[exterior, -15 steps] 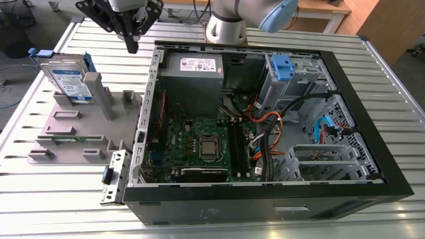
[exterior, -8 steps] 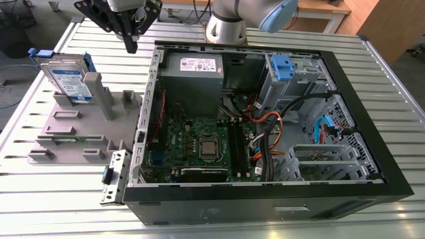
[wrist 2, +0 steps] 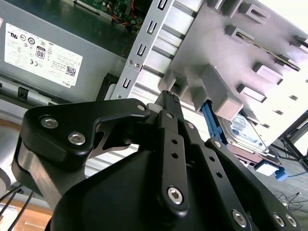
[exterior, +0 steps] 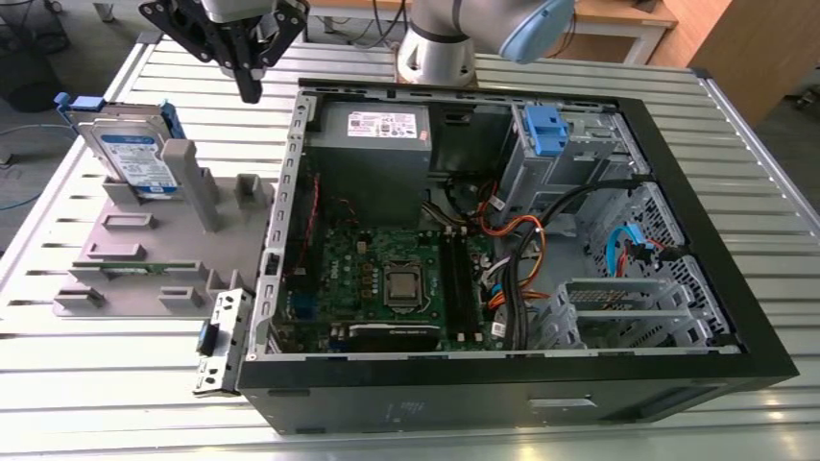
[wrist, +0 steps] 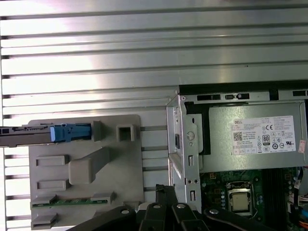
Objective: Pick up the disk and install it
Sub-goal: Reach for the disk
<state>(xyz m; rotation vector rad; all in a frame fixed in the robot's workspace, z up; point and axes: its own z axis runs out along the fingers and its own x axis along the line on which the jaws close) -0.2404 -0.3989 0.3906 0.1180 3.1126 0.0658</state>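
The disk point(exterior: 133, 157) stands on edge in a slot at the back of a grey holder plate point(exterior: 134, 252), at the exterior view's left; its white-and-blue label and blue carrier frame show. My gripper point(exterior: 249, 91) hangs above the slatted table between the disk and the open computer case point(exterior: 717, 288), fingers shut with nothing between them, apart from the disk. In the second wrist view the shut gripper point(wrist 2: 169, 96) points toward the holder, with the disk point(wrist 2: 243, 129) beyond it. In the first wrist view the disk point(wrist: 45, 134) appears edge-on, well away from the gripper point(wrist: 163, 188).
Inside the case are a grey power-supply box point(exterior: 378, 144), a motherboard point(exterior: 384, 279), loose cables point(exterior: 539, 240) and a drive cage with a blue latch point(exterior: 544, 130). The holder has other grey posts point(exterior: 203, 192) and a green memory stick point(exterior: 129, 267). Bare slats show in front of it.
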